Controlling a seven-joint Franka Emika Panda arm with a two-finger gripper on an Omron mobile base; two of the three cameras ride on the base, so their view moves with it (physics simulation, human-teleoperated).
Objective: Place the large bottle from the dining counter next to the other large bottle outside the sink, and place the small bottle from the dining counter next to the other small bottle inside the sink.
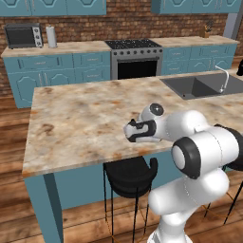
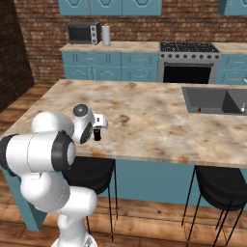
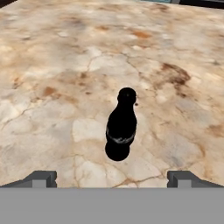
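A small bottle (image 3: 121, 129), all black with a narrow neck, stands upright on the beige marbled dining counter (image 3: 52, 65), near its front edge. My gripper (image 3: 112, 178) hovers just above and short of it, open, with nothing between its fingertips (image 3: 41, 178). From the right base view the small bottle (image 2: 97, 135) stands right under my gripper (image 2: 99, 125). In the left base view my gripper (image 1: 129, 132) hides it. The dark sink (image 2: 207, 99) lies far to the right, with a small reddish-brown bottle (image 2: 199, 110) inside. A dark shape (image 1: 240, 69) is cut off by the frame edge beyond the sink (image 1: 190, 88).
A thin silver faucet (image 1: 223, 78) rises at the sink. Black stools (image 1: 130, 175) (image 2: 217, 185) stand under the counter's front edge. A stove (image 1: 135, 57), a microwave (image 1: 23, 35) and a paper roll (image 1: 51, 36) line the back wall.
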